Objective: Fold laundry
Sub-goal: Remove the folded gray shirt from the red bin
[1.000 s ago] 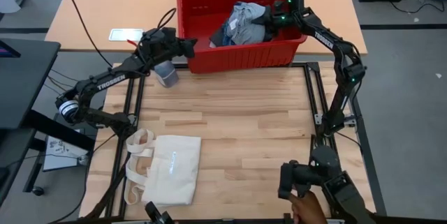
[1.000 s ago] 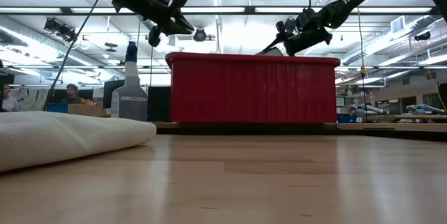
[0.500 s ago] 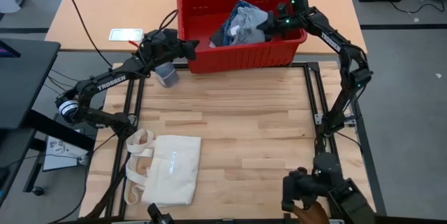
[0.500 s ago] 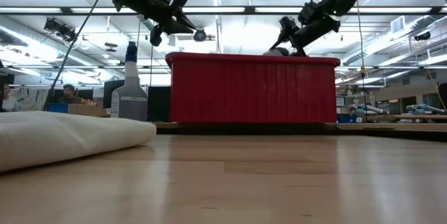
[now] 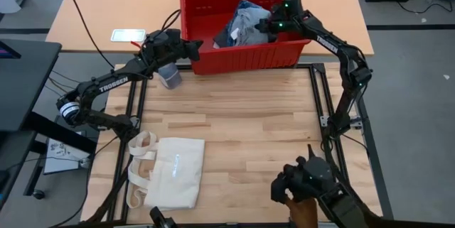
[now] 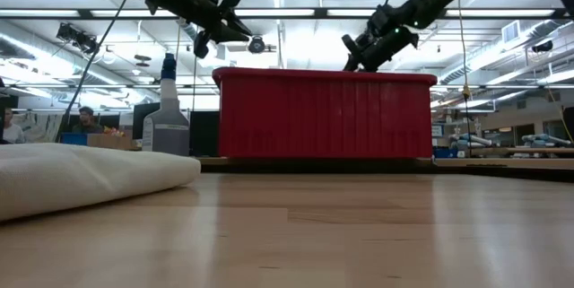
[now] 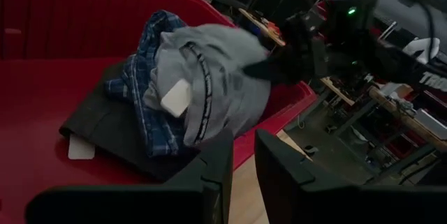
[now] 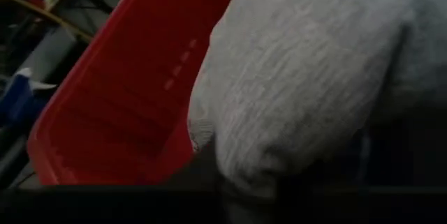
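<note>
- Inside the red basket [image 5: 284, 49], at its right end, the right hand [image 5: 269, 25] sits pressed against the light grey garment [image 7: 223, 84]; whether its fingers have closed on the cloth cannot be told from any view.
- Right wrist view: grey knit [image 8: 314, 77] fills the frame at contact range, with the basket wall beside it.
- Left hand [image 5: 193, 47] hangs over the basket's left front corner, fingers close together with a narrow gap, holding nothing.
- Laundry position: the grey garment tops a heap of 3 in the basket's middle; the blue-and-white plaid garment [image 7: 143, 91] lies under and beside it; the dark charcoal garment [image 7: 105, 123] lies flat at the bottom.
- Handling, as judged: all 3 pieces look light, soft and limp; they will drape and may drag a neighbour up with them. A pinch on the grey piece's banded edge [image 7: 198, 88] seems the best hold.
- Elsewhere: a cream tote bag [image 5: 173, 173] lies on the desk [image 5: 242, 114] front left, well apart from the basket; a person's hand [image 5: 307, 212] holds a device at the near edge.
</note>
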Available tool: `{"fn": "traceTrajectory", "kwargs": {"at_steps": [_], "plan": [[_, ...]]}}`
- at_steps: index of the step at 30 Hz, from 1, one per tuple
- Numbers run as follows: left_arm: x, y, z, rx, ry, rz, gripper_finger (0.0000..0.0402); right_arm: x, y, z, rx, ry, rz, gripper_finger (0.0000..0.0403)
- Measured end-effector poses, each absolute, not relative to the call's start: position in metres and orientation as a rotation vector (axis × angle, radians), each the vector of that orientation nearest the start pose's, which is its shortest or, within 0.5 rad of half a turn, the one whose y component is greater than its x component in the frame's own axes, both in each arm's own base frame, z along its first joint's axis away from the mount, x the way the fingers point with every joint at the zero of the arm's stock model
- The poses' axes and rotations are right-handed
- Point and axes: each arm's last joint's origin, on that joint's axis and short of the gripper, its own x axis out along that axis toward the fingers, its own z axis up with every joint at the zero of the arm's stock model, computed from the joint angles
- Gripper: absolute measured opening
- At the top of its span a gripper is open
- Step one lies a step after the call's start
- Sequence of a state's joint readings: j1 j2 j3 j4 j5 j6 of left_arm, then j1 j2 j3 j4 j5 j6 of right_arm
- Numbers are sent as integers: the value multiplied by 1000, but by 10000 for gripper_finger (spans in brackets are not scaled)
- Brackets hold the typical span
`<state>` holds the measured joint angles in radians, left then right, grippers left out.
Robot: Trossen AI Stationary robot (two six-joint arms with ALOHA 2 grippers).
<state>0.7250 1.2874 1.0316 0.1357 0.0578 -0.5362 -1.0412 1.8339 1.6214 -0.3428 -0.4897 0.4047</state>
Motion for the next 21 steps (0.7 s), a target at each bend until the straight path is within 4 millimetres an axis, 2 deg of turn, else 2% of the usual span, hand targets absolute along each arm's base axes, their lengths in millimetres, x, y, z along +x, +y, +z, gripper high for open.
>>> {"fn": "traceTrajectory", "kwargs": {"at_steps": [1, 2, 6, 10, 14, 17, 21], "plan": [[221, 194, 342, -559, -77, 680, 64, 225, -356, 315, 784, 290, -589, 48], [222, 194, 343, -555, -90, 676, 64, 225, -356, 316, 781, 281, -563, 38], [221, 192, 352, -539, -161, 652, 64, 221, -350, 339, 766, 196, -526, 39], [221, 192, 357, -519, -209, 638, 64, 203, -345, 369, 753, 77, -455, 39], [221, 192, 357, -498, -205, 638, 64, 188, -346, 378, 811, 49, -373, 39], [221, 192, 357, -493, -200, 642, 64, 184, -343, 383, 867, 51, -242, 39], [217, 196, 354, -487, -164, 668, 64, 185, -327, 397, 897, 90, 23, 39]]}}
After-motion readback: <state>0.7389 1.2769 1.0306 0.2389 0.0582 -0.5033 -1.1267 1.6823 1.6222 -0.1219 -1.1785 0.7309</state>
